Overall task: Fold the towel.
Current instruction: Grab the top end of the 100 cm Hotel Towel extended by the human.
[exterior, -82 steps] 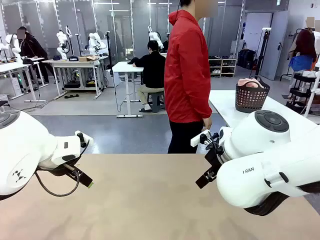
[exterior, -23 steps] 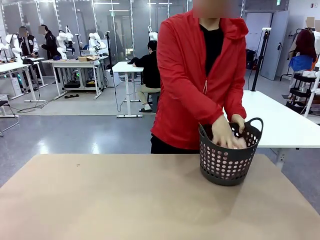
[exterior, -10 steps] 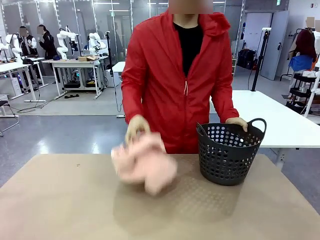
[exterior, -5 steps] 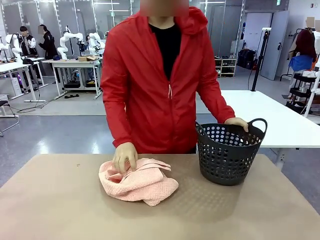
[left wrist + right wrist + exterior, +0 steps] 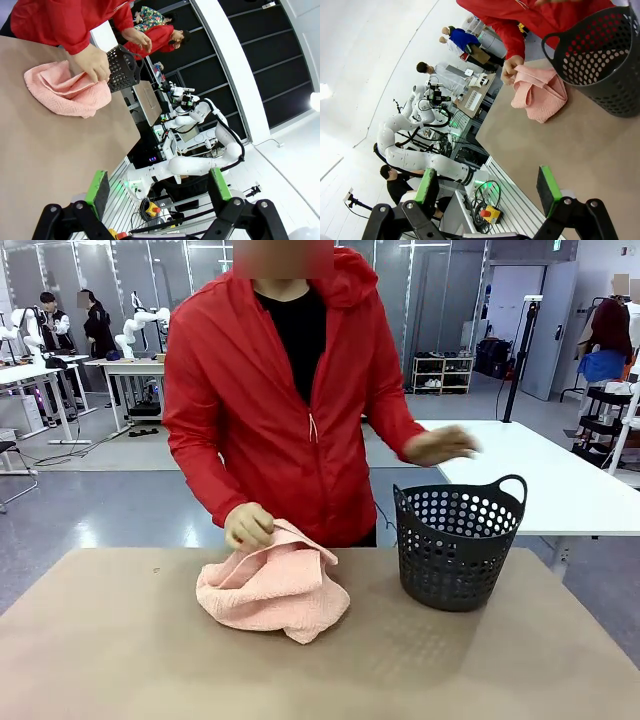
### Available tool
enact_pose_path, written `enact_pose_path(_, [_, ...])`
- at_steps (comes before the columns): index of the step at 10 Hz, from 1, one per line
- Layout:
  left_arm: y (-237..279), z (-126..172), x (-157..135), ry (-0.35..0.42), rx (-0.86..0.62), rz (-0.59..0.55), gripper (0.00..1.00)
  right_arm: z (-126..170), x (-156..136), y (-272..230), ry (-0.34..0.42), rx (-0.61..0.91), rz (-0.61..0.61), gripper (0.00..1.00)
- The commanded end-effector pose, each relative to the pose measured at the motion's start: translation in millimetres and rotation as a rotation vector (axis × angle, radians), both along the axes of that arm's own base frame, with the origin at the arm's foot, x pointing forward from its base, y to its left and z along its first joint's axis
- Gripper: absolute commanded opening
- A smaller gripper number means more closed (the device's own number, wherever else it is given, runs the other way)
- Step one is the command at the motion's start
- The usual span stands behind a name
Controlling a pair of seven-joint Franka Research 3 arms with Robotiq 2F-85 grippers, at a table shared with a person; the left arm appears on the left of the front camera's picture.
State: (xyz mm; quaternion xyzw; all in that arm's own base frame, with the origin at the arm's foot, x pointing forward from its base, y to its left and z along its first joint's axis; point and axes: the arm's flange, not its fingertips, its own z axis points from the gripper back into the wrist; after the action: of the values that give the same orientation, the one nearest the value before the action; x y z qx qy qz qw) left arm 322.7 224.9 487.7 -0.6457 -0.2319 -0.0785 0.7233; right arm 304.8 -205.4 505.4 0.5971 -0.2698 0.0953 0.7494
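Looking across a tan table (image 5: 110, 660) at a person in a red jacket (image 5: 270, 410) standing at the far side. Starting left of centre: showing the towel (image 5: 272, 592), salmon-pink, lying crumpled in a loose heap on the table, not yet folded. Showing one hand (image 5: 248, 526) of the person closed on a fold at the heap's top far edge. Moving right: showing a dark perforated basket (image 5: 458, 558) standing upright on the table just beside the towel, with a small gap between them. Showing the person's other hand (image 5: 438, 445), blurred, hanging in the air above the basket's far rim, touching nothing. Turning to the left wrist camera: showing the left gripper (image 5: 159, 180) with green-padded fingers spread wide, gripping nothing, well apart from the towel lying farther along the table. Turning to the right wrist camera: showing the right gripper (image 5: 487, 182) with fingers likewise released and spread wide, empty, well apart from both towel and basket.
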Motion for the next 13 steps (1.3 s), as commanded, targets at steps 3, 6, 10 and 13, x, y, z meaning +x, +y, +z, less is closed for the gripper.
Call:
enact_pose_path(3, [-0.1, 0.5, -0.3, -0.025, -0.021, -0.005, 1.00, 0.7, 2.1, -1.2, -0.024, 0.007, 0.003, 1.00])
enact_pose_path(6, [-0.1, 0.5, -0.3, -0.025, -0.021, -0.005, 1.00, 0.7, 2.1, -1.2, -0.024, 0.007, 0.003, 1.00])
enact_pose_path(10, [-0.1, 0.5, -0.3, -0.025, -0.021, -0.005, 1.00, 0.7, 2.1, -1.2, -0.024, 0.007, 0.003, 1.00])
enact_pose_path(13, [-0.1, 0.5, -0.3, -0.025, -0.021, -0.005, 1.00, 0.7, 2.1, -1.2, -0.024, 0.007, 0.003, 1.00])
